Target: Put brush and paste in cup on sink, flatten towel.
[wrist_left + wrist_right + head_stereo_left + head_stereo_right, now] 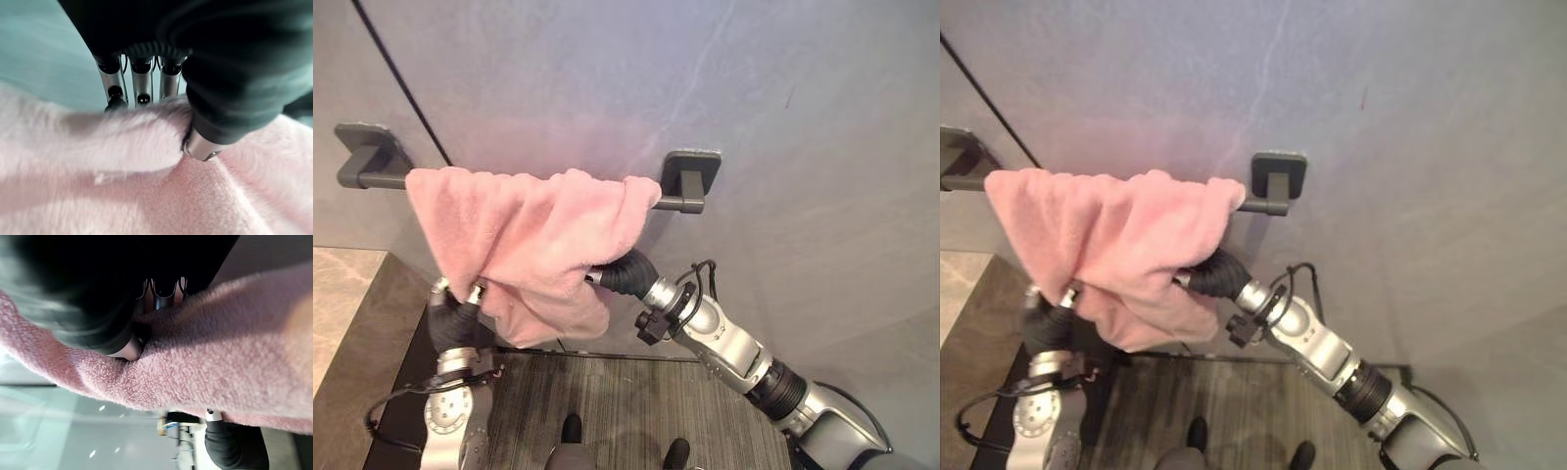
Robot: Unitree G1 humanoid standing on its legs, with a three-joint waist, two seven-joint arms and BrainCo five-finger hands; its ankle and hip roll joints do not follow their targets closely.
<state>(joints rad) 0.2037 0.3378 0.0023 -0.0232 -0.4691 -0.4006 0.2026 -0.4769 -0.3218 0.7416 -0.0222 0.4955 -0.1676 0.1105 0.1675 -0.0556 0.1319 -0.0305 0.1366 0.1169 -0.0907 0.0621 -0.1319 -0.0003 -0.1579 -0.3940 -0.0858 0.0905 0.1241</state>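
A pink towel (538,240) hangs bunched over a dark grey wall bar (680,204), covering its left and middle stretch. My left hand (450,318) is at the towel's lower left corner. In the left wrist view its fingers (142,85) and thumb (200,147) pinch a fold of the pink towel (146,196). My right hand (626,272) reaches under the towel's lower right edge. In the right wrist view its thumb (128,350) presses the towel (220,357) from the front while the fingers go in behind it.
The bar's two square mounts (367,152) (693,166) are fixed to a grey wall. A beige stone counter (342,304) lies at the left. Below the towel is a dark ribbed floor mat (607,401).
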